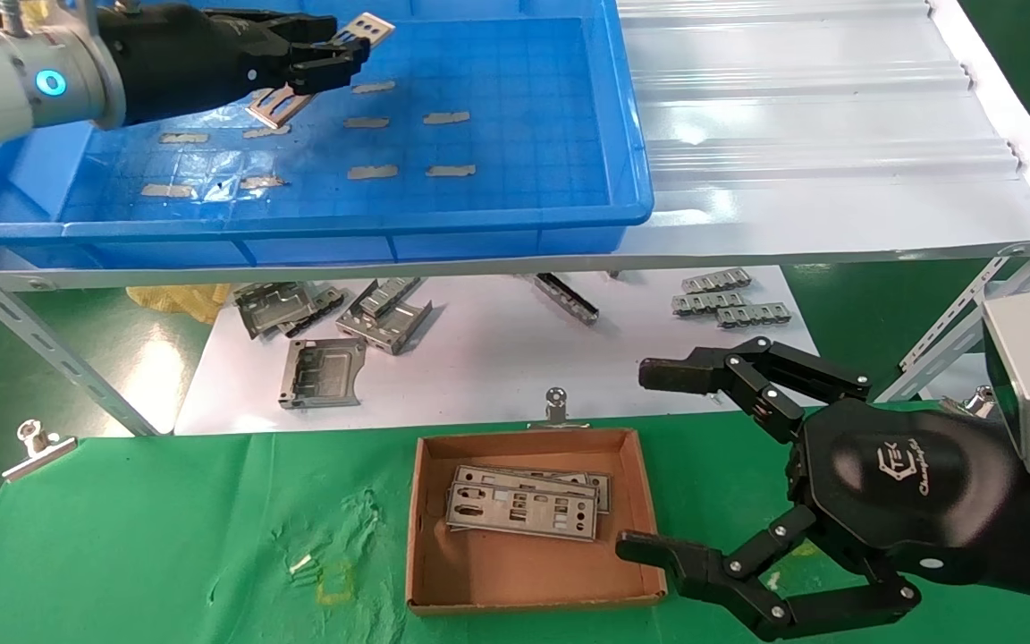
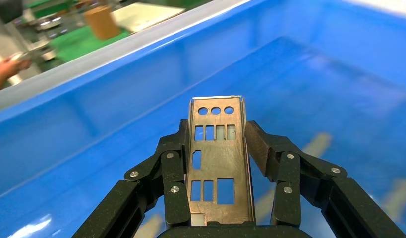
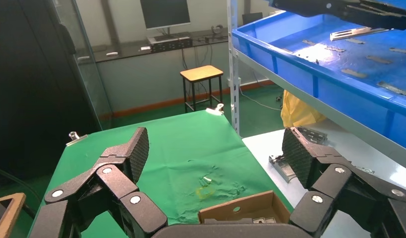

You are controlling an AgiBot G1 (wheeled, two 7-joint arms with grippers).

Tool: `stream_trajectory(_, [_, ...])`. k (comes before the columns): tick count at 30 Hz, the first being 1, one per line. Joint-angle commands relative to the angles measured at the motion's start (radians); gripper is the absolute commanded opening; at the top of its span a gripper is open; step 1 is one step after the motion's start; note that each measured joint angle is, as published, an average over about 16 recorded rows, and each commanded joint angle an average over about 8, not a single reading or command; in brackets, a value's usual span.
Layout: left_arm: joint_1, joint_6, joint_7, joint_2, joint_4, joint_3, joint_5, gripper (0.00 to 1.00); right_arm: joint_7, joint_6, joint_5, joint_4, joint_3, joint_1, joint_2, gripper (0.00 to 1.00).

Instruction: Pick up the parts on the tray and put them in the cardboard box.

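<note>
Upper left of the head view, the left gripper (image 1: 323,55) is clamped on one part (image 1: 318,72), a thin silver plate with three round holes at one end and rows of square cutouts, held tilted above the blue tray (image 1: 515,219). More plates (image 1: 524,503) are stacked in the cardboard box (image 1: 426,537), bottom centre. The right gripper (image 1: 658,465) sits lower right beside the box, fingers spread wide, gripping nothing.

left end effector (image 1: 329,55) gripping part (image 1: 314,72), over tray (image 1: 515,192)
</note>
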Motion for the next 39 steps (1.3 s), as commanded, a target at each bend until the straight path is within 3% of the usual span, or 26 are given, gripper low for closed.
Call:
stream_trajectory(1, [-0.008,0.045,0.008,-0.013,-0.01,-0.006,-0.009,0.0,0.0,0.0,0.0,0.0,0.0,0.0,0.0,1.0])
stream_trajectory(9, [-0.022,0.333,0.084,-0.076,-0.048,-0.013,-0.03,0.0,0.0,0.0,0.0,0.0,0.0,0.0,0.0,1.0])
stream_trajectory(20, [0.027,0.563,0.194,-0.114,-0.108,-0.015,-0.056,0.0,0.0,0.0,0.0,0.0,0.0,0.0,0.0,1.0])
stream_trajectory(29, [0.189,0.583,0.229,-0.137,-0.283,0.046,-0.1,0.0,0.0,0.0,0.0,0.0,0.0,0.0,0.0,1.0])
stream_trajectory(39, [0.414,0.465,0.342,-0.083,-0.394,0.076,-0.114,0.0,0.0,0.0,0.0,0.0,0.0,0.0,0.0,1.0])
